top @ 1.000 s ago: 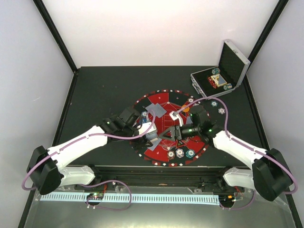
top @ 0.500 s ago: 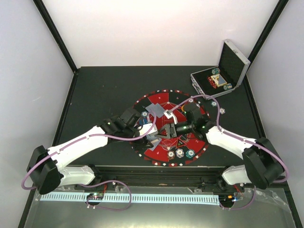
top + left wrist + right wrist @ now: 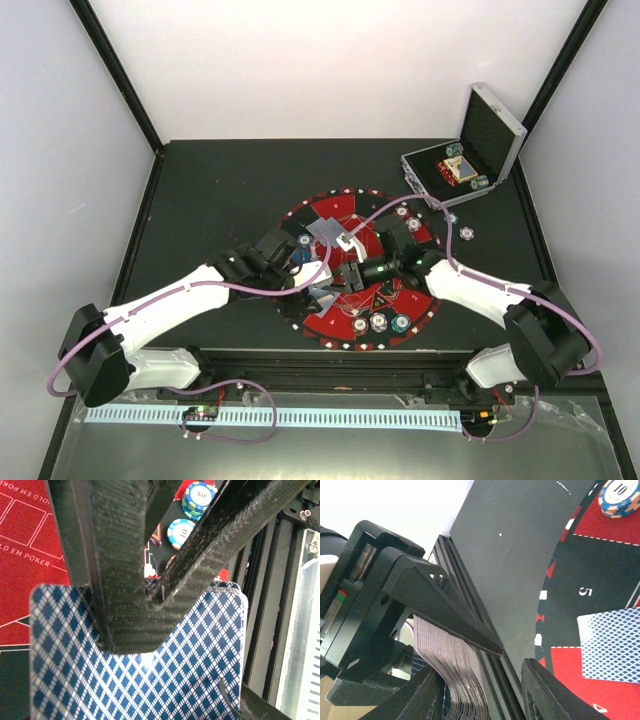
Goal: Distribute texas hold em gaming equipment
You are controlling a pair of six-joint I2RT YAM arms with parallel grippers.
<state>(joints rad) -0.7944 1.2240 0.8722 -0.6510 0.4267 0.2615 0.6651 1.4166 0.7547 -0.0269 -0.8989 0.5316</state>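
Figure: You are viewing a laboratory robot cell. Plain white wall panels (image 3: 300,60) set in black corner posts (image 3: 117,75) enclose a black table (image 3: 220,190), with a slotted cable duct (image 3: 350,417) along its near edge.

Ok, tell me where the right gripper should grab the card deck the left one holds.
Probably the fanned free end of the card deck, where the left gripper does not cover it. Come edge-on from the open side, one finger on each flat face; the right gripper appears to straddle it.
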